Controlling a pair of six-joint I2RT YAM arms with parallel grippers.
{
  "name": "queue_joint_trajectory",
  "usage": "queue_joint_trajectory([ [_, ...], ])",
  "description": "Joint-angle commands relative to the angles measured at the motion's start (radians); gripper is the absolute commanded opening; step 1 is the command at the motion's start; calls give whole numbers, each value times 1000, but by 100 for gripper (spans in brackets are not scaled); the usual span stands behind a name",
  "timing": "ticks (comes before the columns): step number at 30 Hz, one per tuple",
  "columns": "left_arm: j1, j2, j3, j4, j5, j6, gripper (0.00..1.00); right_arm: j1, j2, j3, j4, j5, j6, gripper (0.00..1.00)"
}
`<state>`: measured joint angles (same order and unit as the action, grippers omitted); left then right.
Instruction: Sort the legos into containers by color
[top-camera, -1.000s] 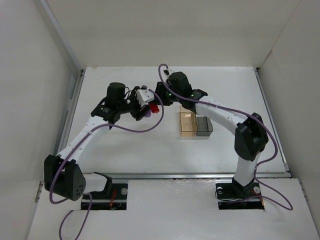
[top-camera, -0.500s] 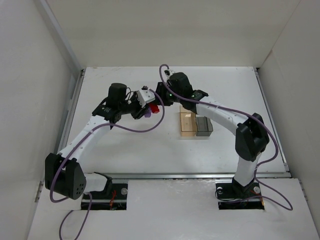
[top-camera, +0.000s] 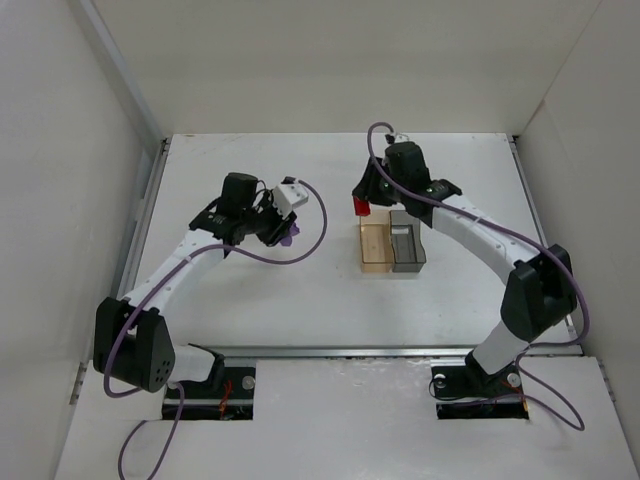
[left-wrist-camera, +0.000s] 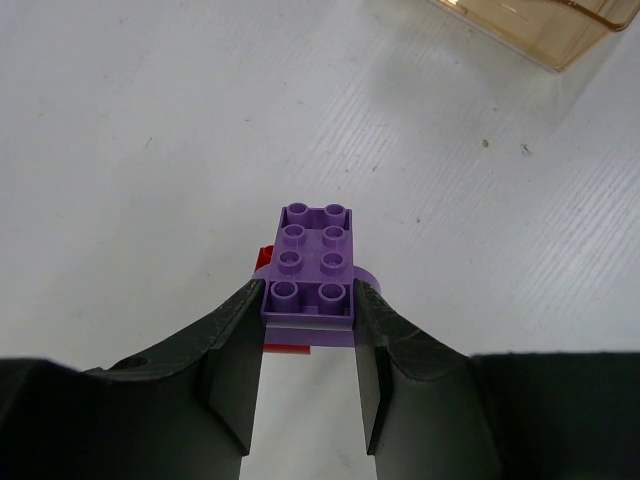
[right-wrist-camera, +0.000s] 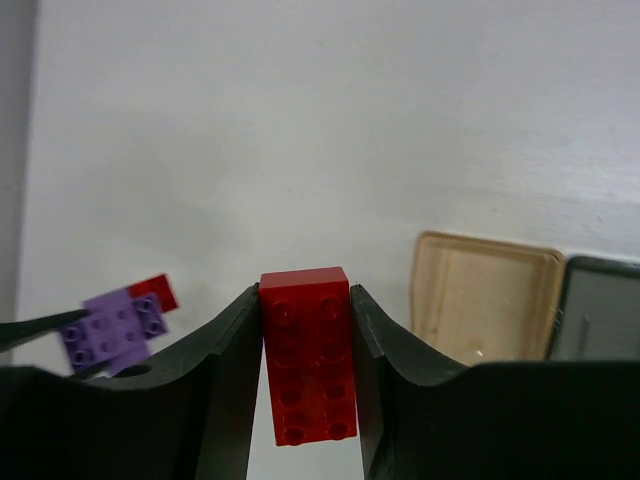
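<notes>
My right gripper (top-camera: 362, 206) is shut on a red lego (right-wrist-camera: 306, 355) and holds it above the table, just left of the amber-orange container (top-camera: 375, 246); the lego also shows in the top view (top-camera: 360, 207). The dark grey container (top-camera: 407, 243) stands touching the amber one on its right. Both show in the right wrist view, amber (right-wrist-camera: 484, 298) and grey (right-wrist-camera: 600, 310). My left gripper (top-camera: 286, 232) is shut on a purple lego (left-wrist-camera: 311, 270), with a bit of a red lego (left-wrist-camera: 266, 262) under it. That cluster shows in the right wrist view (right-wrist-camera: 112, 327).
White walls enclose the table on the left, back and right. A corner of the amber container (left-wrist-camera: 530, 25) shows at the top of the left wrist view. Purple cables loop over both arms.
My right gripper has pulled the red lego away from the purple one and moved right, toward the containers. My left gripper stays nearly in place, holding the purple lego.
</notes>
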<state>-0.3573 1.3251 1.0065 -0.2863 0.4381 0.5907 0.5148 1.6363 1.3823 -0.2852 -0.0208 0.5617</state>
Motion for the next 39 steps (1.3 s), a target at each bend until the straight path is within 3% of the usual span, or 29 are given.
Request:
queue_joint_trajectory([
  [1,1,-23,49,7,22,-72,0,7,-7,-55,-124,151,-37,0],
  [4,1,-23,70,-2,57,-120,0,7,3,-92,-166,194,-37,0],
  [7,1,-23,80,-2,96,-163,0,28,3,-129,-178,232,-37,12],
  [10,1,-23,104,-2,122,-192,0,39,-6,-141,-189,259,-37,41],
  [11,1,-23,104,-2,122,-210,0,50,-6,-150,-178,259,-55,57],
  [16,11,-32,135,42,131,-316,0,106,-87,-169,-94,225,-169,84],
  [18,11,-43,144,65,131,-379,0,125,-134,-183,-10,202,-227,86],
  [23,11,-78,167,196,79,-685,0,180,-350,-308,285,-72,-341,86],
  [31,20,-148,158,413,97,-1031,0,228,-316,-286,523,-182,-342,86],
  [35,20,-168,149,495,177,-1100,0,228,-279,-247,564,-222,-352,89],
  [39,20,-191,129,532,157,-1111,0,228,-302,-244,609,-244,-342,90],
])
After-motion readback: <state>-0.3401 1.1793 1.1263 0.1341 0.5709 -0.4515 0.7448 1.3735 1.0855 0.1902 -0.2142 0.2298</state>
